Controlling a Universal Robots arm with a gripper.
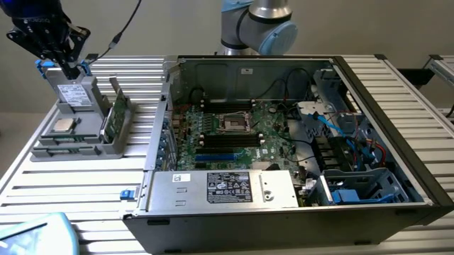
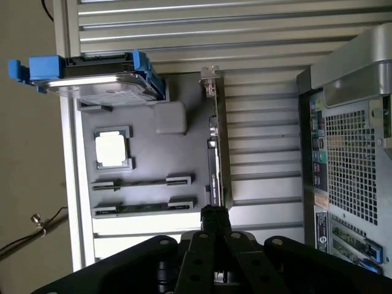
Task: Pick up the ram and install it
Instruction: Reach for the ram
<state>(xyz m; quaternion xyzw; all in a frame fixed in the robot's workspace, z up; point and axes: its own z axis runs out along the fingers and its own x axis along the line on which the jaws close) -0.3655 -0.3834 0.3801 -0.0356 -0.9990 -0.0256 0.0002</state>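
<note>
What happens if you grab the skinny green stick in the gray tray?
The ram is a thin narrow board, so probably stiff and light. It sits slotted in the tray, so it might catch when lifted.

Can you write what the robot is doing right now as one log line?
gripper: shut, empty, above gray tray | ram: lying in tray slot, not gripped | computer case: open

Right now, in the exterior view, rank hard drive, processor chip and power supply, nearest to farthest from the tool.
1. Hard drive, upright in the grey tray, below the tool and off to one side.
2. Processor chip, flat in the same tray.
3. Power supply, in the computer case, toward the exterior view's lower middle.
</note>
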